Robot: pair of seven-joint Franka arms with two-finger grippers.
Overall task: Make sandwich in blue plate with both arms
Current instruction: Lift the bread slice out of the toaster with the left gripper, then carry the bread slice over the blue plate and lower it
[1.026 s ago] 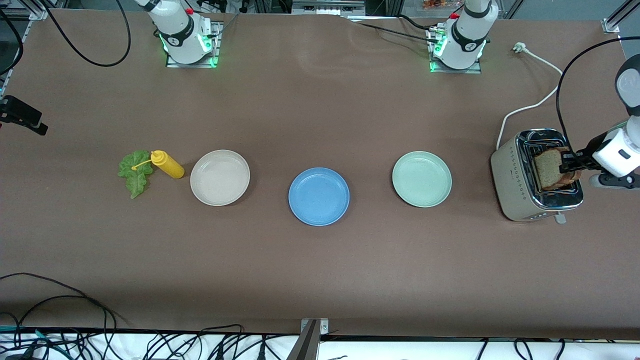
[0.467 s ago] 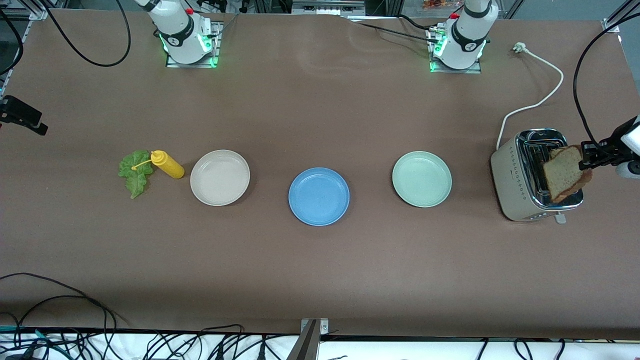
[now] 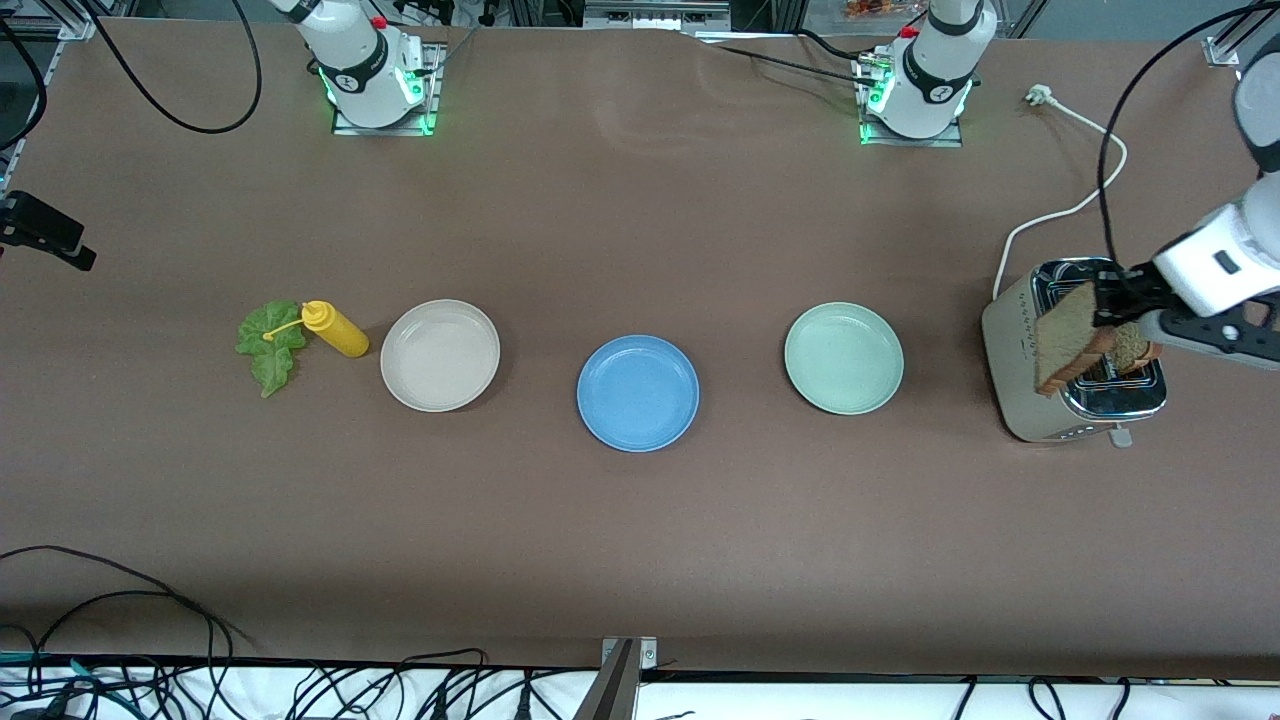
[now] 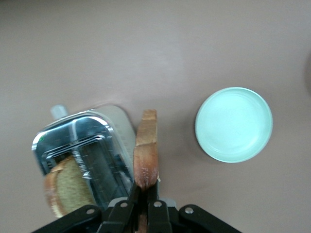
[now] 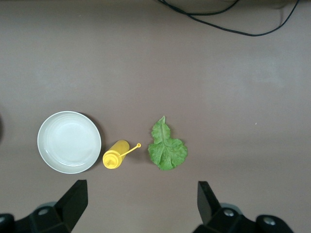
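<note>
Brown wholemeal bread is what we have in hand: the left gripper (image 3: 1108, 308) is pinched tight on the upper edge of one bread slice (image 3: 1068, 338), which hangs on edge over the toaster (image 3: 1025, 385), clear of the slots; the left wrist view shows the crust edge-on between the fingers (image 4: 154, 206). We judge the slice light and fairly stiff but crumbly, so a grip near the crust suits it, and a hard squeeze or a quick swing could tear it. A second slice (image 4: 68, 187) sits in the toaster slot and wants the same edge grip. The lettuce leaf (image 3: 268, 345) lies flat by the yellow bottle (image 3: 338, 330) toward the right arm's end; being limp and thin, it likely needs pinching at its stem or rim. The right gripper (image 5: 141, 204) waits wide open, holding nothing, above that leaf. The blue plate (image 3: 637, 392) lies bare between the beige plate (image 3: 440, 355) and the green plate (image 3: 843, 358).
</note>
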